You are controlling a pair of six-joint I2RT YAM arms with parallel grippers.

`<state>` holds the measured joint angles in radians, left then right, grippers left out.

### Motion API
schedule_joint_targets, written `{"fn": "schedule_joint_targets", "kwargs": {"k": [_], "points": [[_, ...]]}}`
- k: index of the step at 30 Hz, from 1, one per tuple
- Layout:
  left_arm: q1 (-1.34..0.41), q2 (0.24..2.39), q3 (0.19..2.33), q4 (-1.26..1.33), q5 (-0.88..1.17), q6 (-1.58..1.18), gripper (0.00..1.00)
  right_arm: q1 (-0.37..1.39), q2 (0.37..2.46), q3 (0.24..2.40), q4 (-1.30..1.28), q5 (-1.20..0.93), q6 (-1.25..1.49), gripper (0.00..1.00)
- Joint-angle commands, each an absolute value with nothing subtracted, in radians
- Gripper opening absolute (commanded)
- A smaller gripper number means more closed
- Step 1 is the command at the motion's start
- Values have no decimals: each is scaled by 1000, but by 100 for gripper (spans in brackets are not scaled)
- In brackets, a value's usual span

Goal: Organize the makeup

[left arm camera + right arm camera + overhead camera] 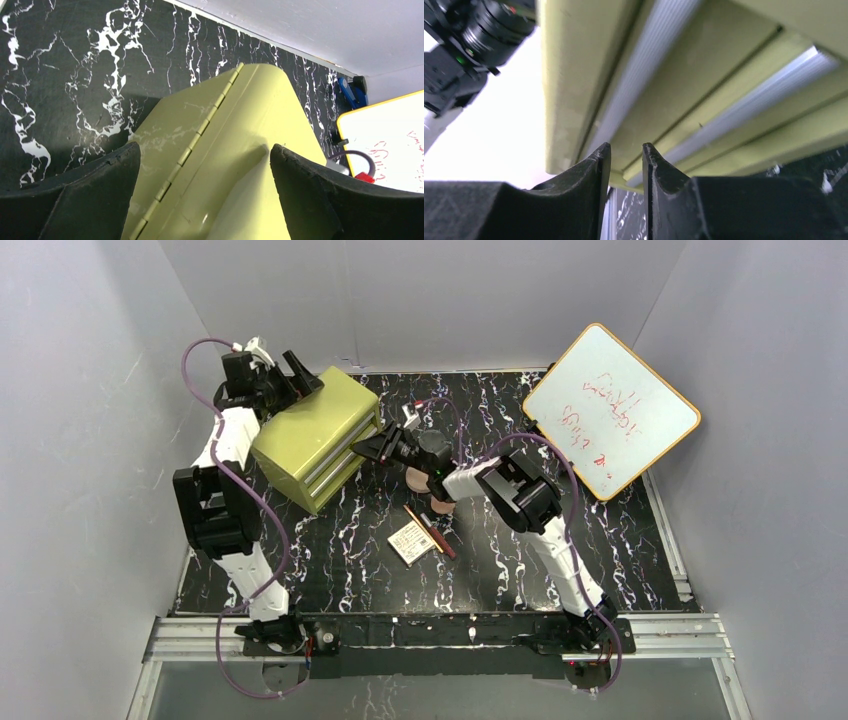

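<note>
The makeup lies mid-table in the top view: a round pinkish disc (414,478), a second disc (440,506) partly under my right arm, a gold pencil (414,519), a dark red pencil (440,539) and a cream square palette (411,541). My left gripper (298,375) (202,147) is open, its fingers (107,185) straddling the hinged back top edge of the olive-green drawer box (310,432) (240,125). My right gripper (363,447) (626,145) is nearly closed at the box's drawer fronts (724,75). The end of a silvery drawer handle (749,95) sits beyond its fingertips.
An orange-framed whiteboard (610,410) (385,145) leans at the back right. A blue clamp (352,90) sits at the table's far edge. Grey walls close in on three sides. The box stands turned at an angle at the back left.
</note>
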<state>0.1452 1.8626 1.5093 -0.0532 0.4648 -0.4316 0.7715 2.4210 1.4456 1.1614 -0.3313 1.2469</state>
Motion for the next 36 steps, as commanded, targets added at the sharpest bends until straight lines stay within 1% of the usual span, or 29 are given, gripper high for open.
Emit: {"fn": "schedule_joint_targets", "kwargs": {"k": [1,11,19,30,32,33,35,36], "points": [[127,1846,1421,-218,463,-454,99,761,2428,1550,1232,-292,1271,36],[130,1812,1384,-224,475,-479,99,752,2521,1697,1229,-255,1328,35],[137,1802,1385,-251,458,-469,100,746,2557,1704,1250,-259,1344,35],[138,1788,1383,-278,502,-488,99,726,2684,1816,1311,-215,1435,34],[138,1782,1378,-279,507,-493,99,725,2712,1840,1320,-197,1456,30],[138,1780,1376,-279,506,-494,99,725,2725,1847,1323,-192,1463,25],[138,1782,1383,-289,500,-489,99,721,2739,1858,1325,-189,1474,8],[139,1783,1389,-297,496,-483,99,720,2737,1853,1324,-193,1474,1]]}}
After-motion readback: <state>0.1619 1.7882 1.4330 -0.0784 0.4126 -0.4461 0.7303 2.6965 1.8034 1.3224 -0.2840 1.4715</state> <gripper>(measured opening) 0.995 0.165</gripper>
